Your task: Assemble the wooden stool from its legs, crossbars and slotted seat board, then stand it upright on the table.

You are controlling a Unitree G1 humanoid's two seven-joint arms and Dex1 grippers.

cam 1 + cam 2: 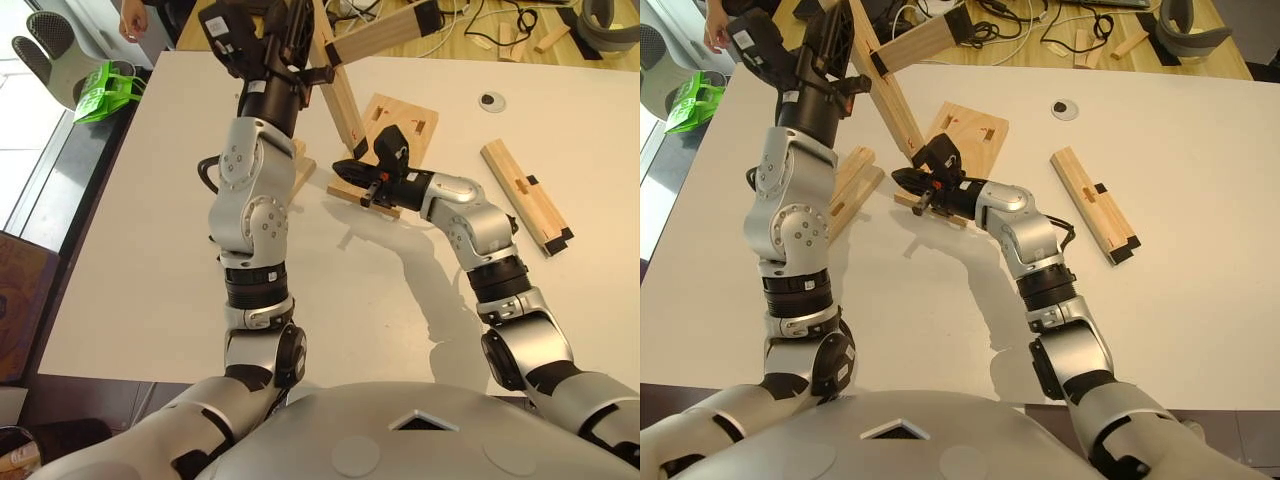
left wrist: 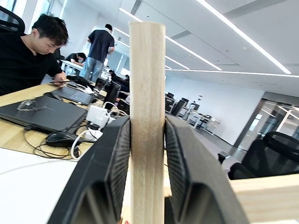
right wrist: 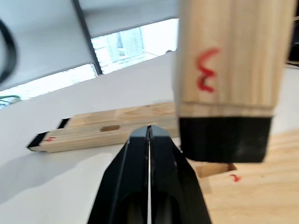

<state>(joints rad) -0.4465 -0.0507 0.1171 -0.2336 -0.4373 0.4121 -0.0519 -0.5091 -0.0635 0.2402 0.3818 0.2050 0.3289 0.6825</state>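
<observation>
White table (image 1: 150,250), cluttered desk behind it.

**Parts.** Seat board (image 1: 412,118) lies flat at mid-table, slots up. One loose leg pair (image 1: 525,195) lies well to its right; another (image 1: 852,185) lies under the left arm.

**Grippers.**
- Left gripper (image 1: 322,74): raised, fingers clamped on both faces of a leg (image 1: 345,110). The leg is tilted and joined near its middle to a crossbar (image 1: 385,32).
- Right gripper (image 3: 149,133): low at the board's near edge, fingers pressed together with nothing between them. It sits just beside the leg's black cap (image 3: 225,138).

**Step in hand (judged).** Seat the capped end in a slot (image 3: 210,169). The cap hangs just above the board, near the slot opening.

**Procedure.**
1. Bring the leg closer to upright before lowering; a tilted end is likely to catch the slot edge.
2. Use the right fingertips as a side guide against the cap.
3. Hold the board down so it cannot slide.
4. Press straight down without twisting; the crossbar joint may work loose.
</observation>
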